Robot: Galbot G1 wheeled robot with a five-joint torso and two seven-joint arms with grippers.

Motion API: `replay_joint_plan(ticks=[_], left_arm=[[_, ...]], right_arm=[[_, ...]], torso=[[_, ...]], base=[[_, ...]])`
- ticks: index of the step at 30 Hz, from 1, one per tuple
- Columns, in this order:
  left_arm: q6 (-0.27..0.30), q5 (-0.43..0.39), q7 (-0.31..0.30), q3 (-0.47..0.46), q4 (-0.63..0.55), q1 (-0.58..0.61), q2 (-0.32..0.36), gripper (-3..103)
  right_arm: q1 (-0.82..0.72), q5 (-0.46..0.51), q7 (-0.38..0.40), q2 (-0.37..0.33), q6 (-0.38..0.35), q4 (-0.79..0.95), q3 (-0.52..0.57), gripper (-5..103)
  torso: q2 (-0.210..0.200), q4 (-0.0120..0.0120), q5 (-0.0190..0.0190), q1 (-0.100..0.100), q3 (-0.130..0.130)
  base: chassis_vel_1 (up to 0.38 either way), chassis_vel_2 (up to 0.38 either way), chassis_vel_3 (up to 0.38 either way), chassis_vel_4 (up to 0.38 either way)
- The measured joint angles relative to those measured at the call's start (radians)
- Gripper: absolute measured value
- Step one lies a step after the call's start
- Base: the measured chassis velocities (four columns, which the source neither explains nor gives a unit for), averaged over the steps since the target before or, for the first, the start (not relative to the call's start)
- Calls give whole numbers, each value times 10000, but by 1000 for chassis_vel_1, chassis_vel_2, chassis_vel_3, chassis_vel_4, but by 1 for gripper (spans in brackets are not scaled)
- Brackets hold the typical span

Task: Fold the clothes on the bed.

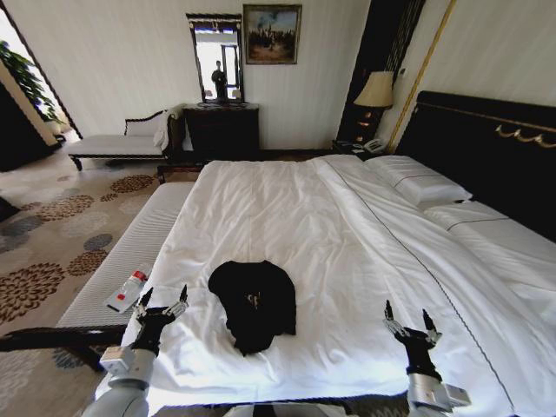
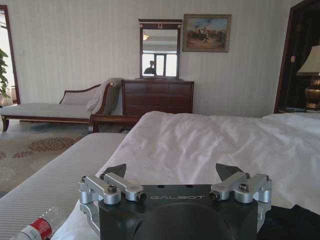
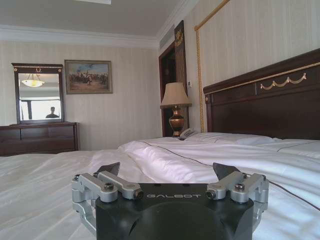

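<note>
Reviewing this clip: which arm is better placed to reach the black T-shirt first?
Left, probably. The left end effector hovers open just beside the black T-shirt on the bed; the right end effector, also open, sits farther off.

We look down on the bed (image 1: pixel 287 208), and the T-shirt (image 1: pixel 253 304) lies on it near the foot edge, close before us. Our left gripper (image 1: pixel 162 301) hovers just left of the shirt, over the bed's left edge, fingers spread; our right gripper (image 1: pixel 408 321) stands well apart to the shirt's right, above the sheet, fingers spread too. Left of the bed runs the bench (image 1: pixel 130 252), and on it, near our left gripper, lies a bottle (image 1: pixel 127 292). At the bed's right side rise the pillows (image 1: pixel 417 181) against the headboard (image 1: pixel 486 148). Behind the bed stands a dresser (image 1: pixel 221 130) with a mirror (image 1: pixel 216 59) on it, a chaise (image 1: pixel 117 143) to its left and a lamp (image 1: pixel 376 91) to its right.
</note>
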Motion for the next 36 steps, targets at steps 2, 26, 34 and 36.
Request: replay_joint_plan(ticks=[2,26,34,36], left_arm=[[14,-40,0,11,97,-2,7,100],[243,-514,-3,793,835,44,43,100],[228,-550,118,1137,891,-66,126,100],[263,-529,84,1225,939,-113,209,100]], right_arm=[[-22,22,12,-60,-75,17,-33,100],[836,2666,2158,-4842,-5152,1362,-2844,100],[2592,4460,1765,-6297,-5990,489,-4084,100],[3187,5033,1260,-6551,-6426,-13,-4590,100]], torso=[[0,-1,0,-3,-1],[4,1,-4,-12,-3],[3,1,0,-10,-2],[2,1,2,-10,-2]], base=[[0,0,0,0],[0,0,0,0],[0,0,0,0],[0,0,0,0]])
